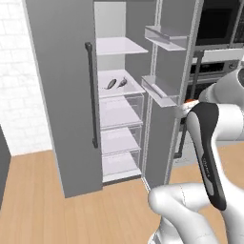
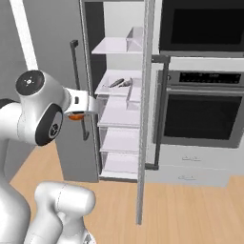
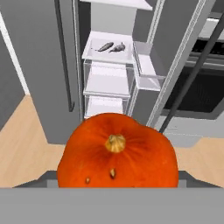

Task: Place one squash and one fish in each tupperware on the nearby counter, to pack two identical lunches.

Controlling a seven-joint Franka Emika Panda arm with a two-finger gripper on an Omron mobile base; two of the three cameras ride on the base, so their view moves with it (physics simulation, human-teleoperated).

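- Squash (image 3: 117, 152) sits right in front of the hand camera, orange-red, tan stem stub facing the lens, low in the hand view.
- Gripper (image 2: 76, 116): fingertips are hidden behind the squash, jaws stand wide around it; reads as a grip on the squash. In the right base view only an orange sliver shows under the white hand.
- Left base view: the same orange sliver (image 1: 191, 101) peeks beside the dark forearm.
- Fridge (image 1: 57, 95) is open, door (image 2: 145, 109) swung out edge-on toward the wall oven (image 2: 202, 112).
- Two fish (image 3: 111, 47) lie side by side on a middle fridge shelf (image 1: 133, 88), close together; touching or not, can't tell.
- Hand is out in front of the fridge, well apart from the fish.
- Clear drawers below that shelf.
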